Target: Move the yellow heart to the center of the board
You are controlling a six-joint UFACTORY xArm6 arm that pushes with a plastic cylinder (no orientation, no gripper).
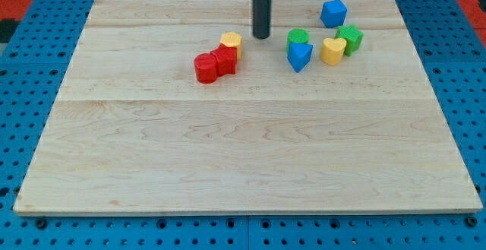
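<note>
The wooden surface [243, 151] is lying on a blue pegboard [30, 68], and 8 blocks are sitting in its upper half. My tip [262, 36] is standing between 2 groups of blocks, near the view's top and a little right of the middle. The rod is a plain dark stick with no end effector that opens or closes, so it is holding nothing.

The yellow heart [332, 51] is resting in the right group, in the view's upper right part, well apart from the center of the surface. It is touching the green block [351, 38] on its right side, or nearly so; I cannot tell exactly. Just to its left the blue triangular block [299, 55] is standing, and behind that one a second green block [298, 37] is sitting, touching it. The blue cube-like block [333, 12] is standing alone above this group, closer to the view's top.

On the left side of my tip, the yellow hexagon-like block [231, 42] is sitting near the tip but not touching it. Below it, 2 red blocks are pressing together: a red block [225, 60] and a red cylinder [205, 68] at the view's left of it.
</note>
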